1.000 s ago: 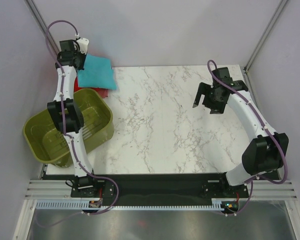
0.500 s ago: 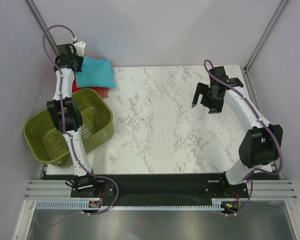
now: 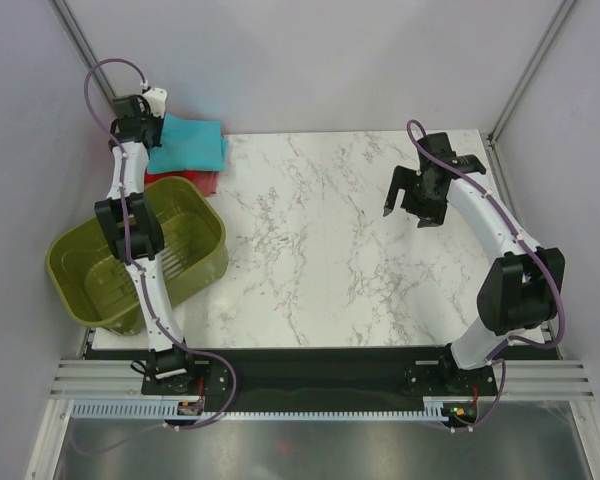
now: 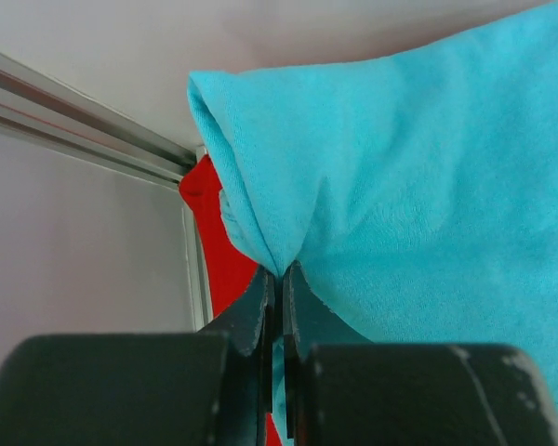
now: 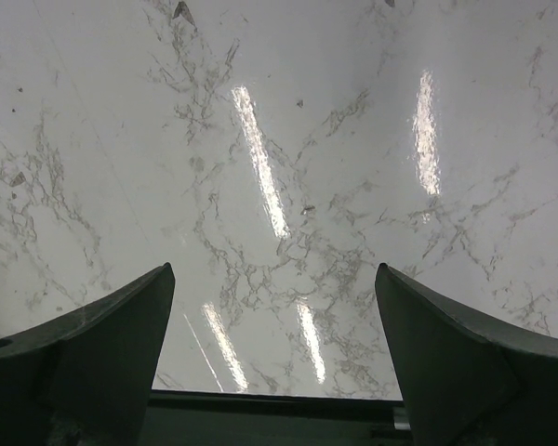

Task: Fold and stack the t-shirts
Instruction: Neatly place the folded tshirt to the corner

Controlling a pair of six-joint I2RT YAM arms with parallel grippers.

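The turquoise t-shirt (image 3: pixel 190 144), folded, hangs lifted at the table's far left corner. My left gripper (image 3: pixel 152 128) is shut on its near-left edge; in the left wrist view the jaws (image 4: pixel 279 279) pinch a fold of the turquoise cloth (image 4: pixel 418 186). The red t-shirt (image 3: pixel 192 180) lies flat beneath it, mostly covered, and shows as a red strip (image 4: pixel 225 251) in the left wrist view. My right gripper (image 3: pixel 404 206) is open and empty above the right side of the table; its view shows only bare marble between its fingers (image 5: pixel 93 334).
An olive-green slotted basket (image 3: pixel 80 270) sits over the table's left edge, just in front of the shirts. A metal frame post (image 4: pixel 84 121) and the grey walls stand close behind the left gripper. The marble table (image 3: pixel 320 240) spans the middle.
My left gripper has come down and slightly to the left with the turquoise shirt, keeping it over the red one. The right gripper has shifted slightly and holds still.
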